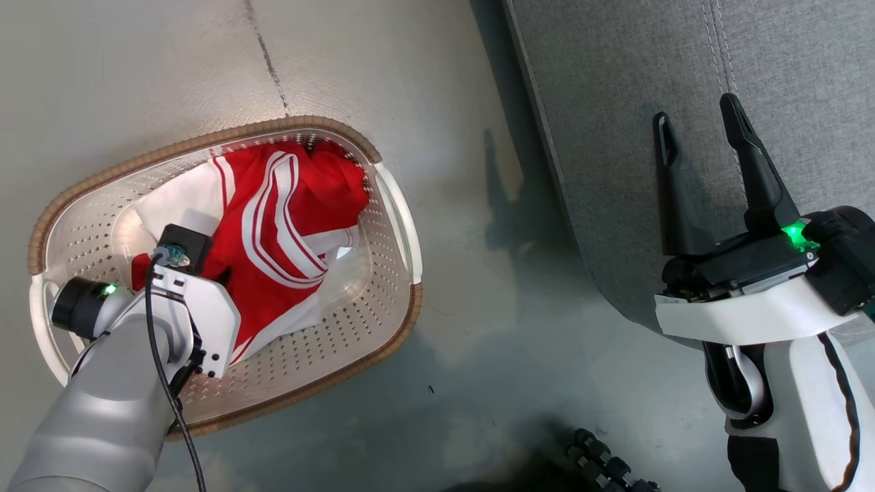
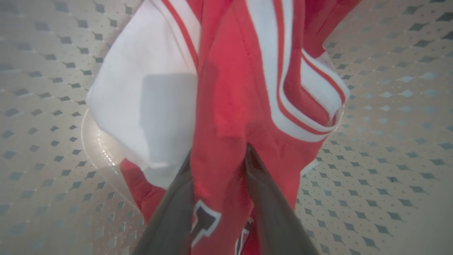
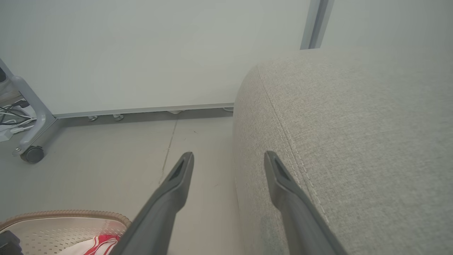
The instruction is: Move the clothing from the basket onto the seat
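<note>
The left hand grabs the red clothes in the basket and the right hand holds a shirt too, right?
Not quite. The right wrist view shows the right hand open and empty by the seat. The left hand does grip the clothing in the basket.

An open strip of floor [image 1: 478, 307] ran between the basket [image 1: 205, 142] and the seat [image 1: 683, 68]. The clothing [image 1: 280, 225] crowded the basket's middle, leaving bare perforated bottom along the near wall and the right end. The left gripper [image 2: 219, 156] sat deep inside, fingers pinched on a red fold, ringed by the basket's walls and open only above. The seat's grey top lay bare beneath the right gripper [image 1: 695, 108], whose fingers stood spread near its rounded edge. A wheeled frame [image 3: 33, 106] stood by the wall [image 3: 159, 53], well apart from the basket.
</note>
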Tool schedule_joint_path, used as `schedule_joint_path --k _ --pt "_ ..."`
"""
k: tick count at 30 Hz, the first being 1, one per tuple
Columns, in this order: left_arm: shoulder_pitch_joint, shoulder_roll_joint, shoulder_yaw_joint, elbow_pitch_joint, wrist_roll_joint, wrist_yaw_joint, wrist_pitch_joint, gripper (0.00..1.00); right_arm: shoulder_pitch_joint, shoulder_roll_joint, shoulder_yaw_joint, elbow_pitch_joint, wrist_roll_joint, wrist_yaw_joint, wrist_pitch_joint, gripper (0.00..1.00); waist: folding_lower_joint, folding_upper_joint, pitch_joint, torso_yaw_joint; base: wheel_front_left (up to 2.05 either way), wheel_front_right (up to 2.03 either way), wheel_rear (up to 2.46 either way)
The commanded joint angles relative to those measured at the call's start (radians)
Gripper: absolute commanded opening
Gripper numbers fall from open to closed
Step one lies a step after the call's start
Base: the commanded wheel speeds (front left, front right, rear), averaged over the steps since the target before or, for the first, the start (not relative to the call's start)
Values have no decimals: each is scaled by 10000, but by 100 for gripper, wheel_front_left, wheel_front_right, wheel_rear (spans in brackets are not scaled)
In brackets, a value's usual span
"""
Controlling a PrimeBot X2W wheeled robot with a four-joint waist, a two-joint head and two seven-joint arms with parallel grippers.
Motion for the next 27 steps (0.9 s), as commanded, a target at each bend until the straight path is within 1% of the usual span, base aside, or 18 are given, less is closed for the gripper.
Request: schedule_joint_path --k 1,4,9,13,17,20,27 --pt "-269 94 1 83 -104 -10 -155 0 -169 -39 -37 36 20 21 -119 100 0 0 7 22 0 0 0" --pt "-395 62 -26 104 -224 -10 -484 0 -173 -39 -112 144 0 19 -123 100 0 0 -71 116 0 0 0" --pt "-454 67 21 -19 -497 -10 -1358 0 -198 -41 -201 269 -107 19 -175 100 0 0 -427 359 0 0 0" --pt "-325 3 56 -291 -707 -10 -1972 0 -153 -44 -258 384 -224 19 -135 100 0 0 -926 608 0 0 0" --pt "-31 -42 204 -844 -888 -11 -2273 0 6 -44 -341 509 -349 21 7 100 0 0 -1553 942 0 0 0" --pt "226 -89 455 -1595 -1017 91 -2332 0 99 -47 -415 583 -465 21 152 100 0 0 -2064 1206 0 0 0" --pt "1587 -18 1345 -4270 -1097 423 -2339 0 451 -47 -443 709 -757 21 542 100 0 0 -3330 1724 0 0 0"
